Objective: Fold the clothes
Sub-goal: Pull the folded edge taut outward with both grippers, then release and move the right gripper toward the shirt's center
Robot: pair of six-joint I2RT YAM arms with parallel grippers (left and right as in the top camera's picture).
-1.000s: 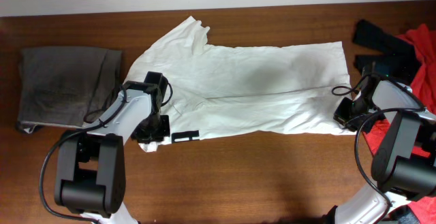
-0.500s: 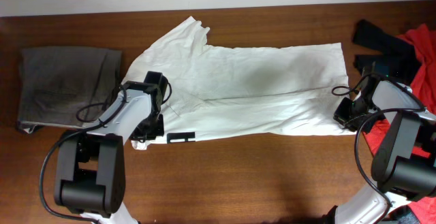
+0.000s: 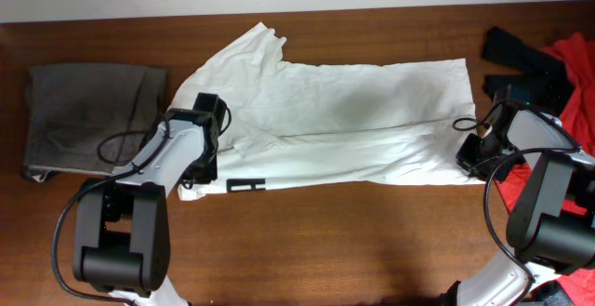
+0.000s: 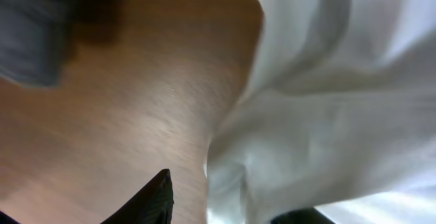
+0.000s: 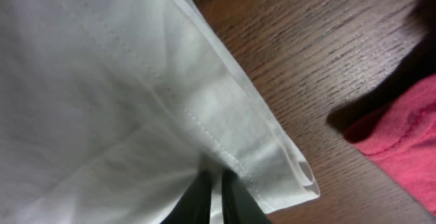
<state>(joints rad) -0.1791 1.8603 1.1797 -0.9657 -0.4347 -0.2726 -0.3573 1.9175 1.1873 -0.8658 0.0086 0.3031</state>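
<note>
Since a second ago, the 8 o'clock hem corner of the white T-shirt [image 3: 353,111] has settled flatter on the surface [image 3: 372,241]. Its black mark [image 3: 244,185] now reads plainly, and the left gripper [image 4: 231,197] has spread its jaws, with loose cloth lying between them rather than clamped. At the shirt's 4 o'clock edge the right gripper [image 5: 214,197] is pressed nearly together, pinching the doubled, stitched edge. The shirt lies lengthwise across the middle of the surface, one sleeve pointing to 11 o'clock. Grey-brown trousers [image 3: 84,115] lie at 9 o'clock, and red [image 3: 578,64] and black garments [image 3: 521,50] at 2 o'clock. The fabric looks thin, light and limp, finely woven, and it wrinkles easily, so it should drag and sag rather than hold shape. Corners and seamed edges look like the firmest places to grip, one at each end.
</note>
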